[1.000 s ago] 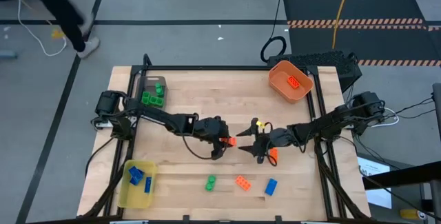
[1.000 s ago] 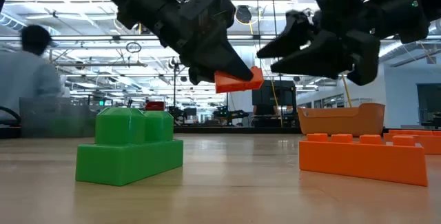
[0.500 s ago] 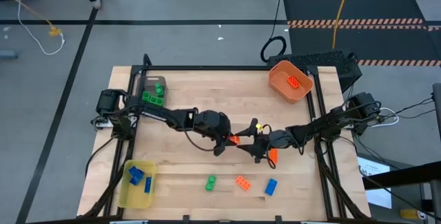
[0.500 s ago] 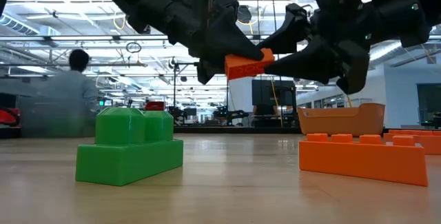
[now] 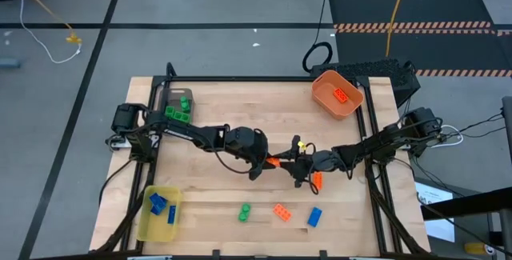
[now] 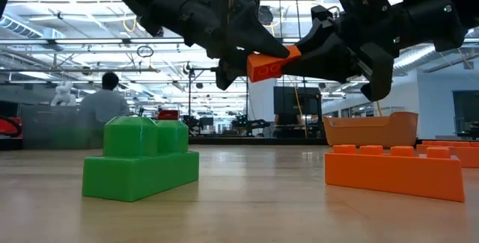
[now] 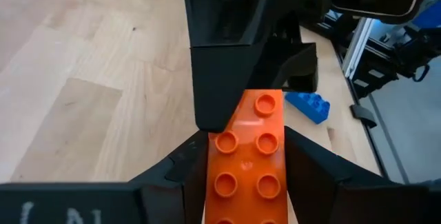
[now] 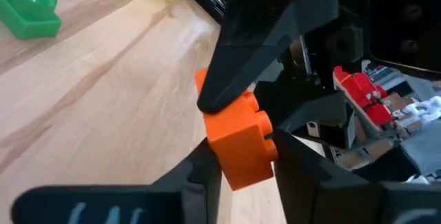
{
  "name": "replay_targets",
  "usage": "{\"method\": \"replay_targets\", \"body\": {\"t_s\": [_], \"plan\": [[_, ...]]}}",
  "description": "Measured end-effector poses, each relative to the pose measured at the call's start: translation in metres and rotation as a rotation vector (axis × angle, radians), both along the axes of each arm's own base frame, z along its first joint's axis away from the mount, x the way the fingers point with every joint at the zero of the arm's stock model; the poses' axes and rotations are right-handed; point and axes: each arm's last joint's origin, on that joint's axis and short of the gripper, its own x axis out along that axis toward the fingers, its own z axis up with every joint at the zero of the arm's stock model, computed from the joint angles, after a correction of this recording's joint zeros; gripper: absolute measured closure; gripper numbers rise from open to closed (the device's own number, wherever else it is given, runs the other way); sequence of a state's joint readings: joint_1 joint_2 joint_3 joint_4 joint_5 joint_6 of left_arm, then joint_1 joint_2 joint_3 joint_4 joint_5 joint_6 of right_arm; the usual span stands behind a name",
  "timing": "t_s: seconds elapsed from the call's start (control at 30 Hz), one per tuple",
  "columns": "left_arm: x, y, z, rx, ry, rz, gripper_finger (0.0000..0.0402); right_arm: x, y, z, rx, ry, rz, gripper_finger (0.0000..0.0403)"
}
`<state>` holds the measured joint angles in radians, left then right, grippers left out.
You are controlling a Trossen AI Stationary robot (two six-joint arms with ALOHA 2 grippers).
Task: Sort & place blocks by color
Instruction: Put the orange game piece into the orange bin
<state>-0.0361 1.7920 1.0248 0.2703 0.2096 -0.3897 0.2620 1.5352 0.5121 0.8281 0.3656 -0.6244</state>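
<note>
Nearest the front edge of the worktop (image 5: 216, 212), three blocks lay loose and unsorted: a green block (image 5: 244, 211), an orange block (image 5: 282, 211) and a blue block (image 5: 314, 216). At the front left corner, the yellow bin (image 5: 144, 226) already held blue pieces.

Mid-worktop, both arms reached inward and met above the surface. An orange brick (image 6: 268, 63) hung in the air between them, clamped by the left gripper (image 5: 267, 162), whose fingers (image 7: 313, 165) pressed its long sides. The right gripper (image 5: 294, 166) had its own fingers (image 8: 238, 52) narrowed onto the brick's other end, so a hand-over looked to be in progress.

Farther back, the grey bin (image 5: 162, 100) held green pieces, and the orange bin (image 5: 326, 100) one orange piece. The sorting looked more than half done.
</note>
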Motion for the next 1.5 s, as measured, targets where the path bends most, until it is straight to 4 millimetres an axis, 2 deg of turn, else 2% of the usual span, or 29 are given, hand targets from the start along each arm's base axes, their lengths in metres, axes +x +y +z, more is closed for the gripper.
{"method": "replay_targets", "body": {"t_s": [0.27,0.5,0.83,1.0,1.23,1.5], "plan": [[-0.001,0.009,-0.002,0.114,0.005,-0.004,0.0211,0.000,-0.002,-0.001,0.048,-0.004,-0.073,0.0321],[-0.013,0.025,-0.019,0.285,0.204,0.030,0.0203,-0.005,-0.010,-0.009,0.135,0.035,-0.308,0.0322],[-0.027,0.028,-0.030,0.642,0.428,0.165,0.0202,-0.004,-0.047,-0.010,0.275,-0.017,-0.572,0.0322],[-0.037,0.031,-0.031,0.725,0.535,0.229,0.0202,-0.008,-0.067,0.002,0.303,-0.060,-0.652,0.0322],[-0.040,0.026,-0.026,0.719,0.532,0.228,0.0201,-0.032,-0.106,0.023,0.309,-0.056,-0.828,0.0322],[-0.043,0.014,-0.003,0.709,0.432,0.215,0.0201,-0.075,-0.146,0.031,0.377,-0.004,-1.136,0.0322]]}}
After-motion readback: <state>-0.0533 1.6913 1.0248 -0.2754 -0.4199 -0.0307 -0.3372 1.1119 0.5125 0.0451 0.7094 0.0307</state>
